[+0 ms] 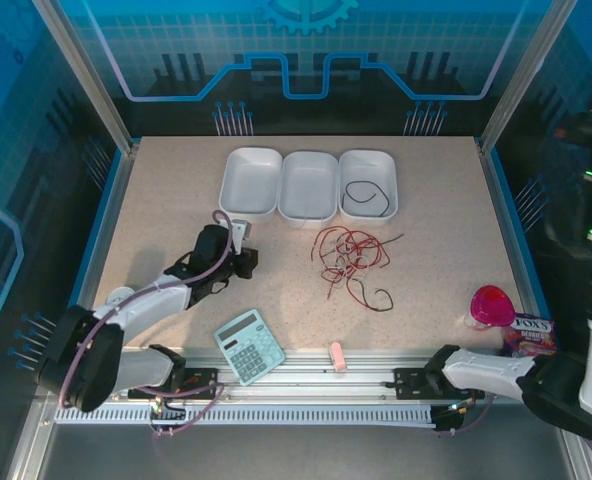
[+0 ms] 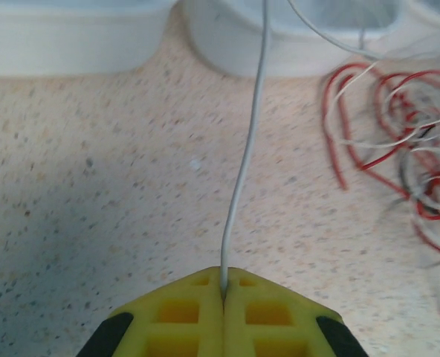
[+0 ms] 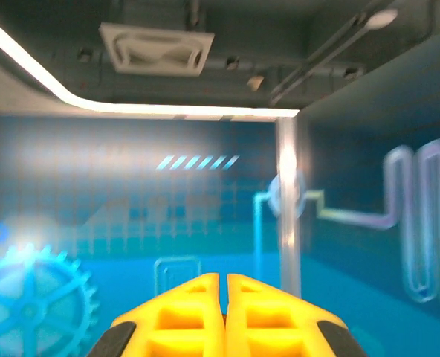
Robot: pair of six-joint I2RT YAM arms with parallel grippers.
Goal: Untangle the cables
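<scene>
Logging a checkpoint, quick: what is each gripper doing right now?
Left gripper: closed on a white cable.
Right gripper: closed, holding nothing.

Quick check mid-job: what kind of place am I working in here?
Looks like a purpose-built robot cell, probably a lab or demo booth: aluminium frame posts, blue wall panels printed with gears and circuit lines, and a speckled tabletop holding white trays.

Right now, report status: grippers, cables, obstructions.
Left gripper shut on white cable. Right gripper shut, empty. Red tangle mid-table, black cable in right tray. Nothing blocking the tangle.
</scene>
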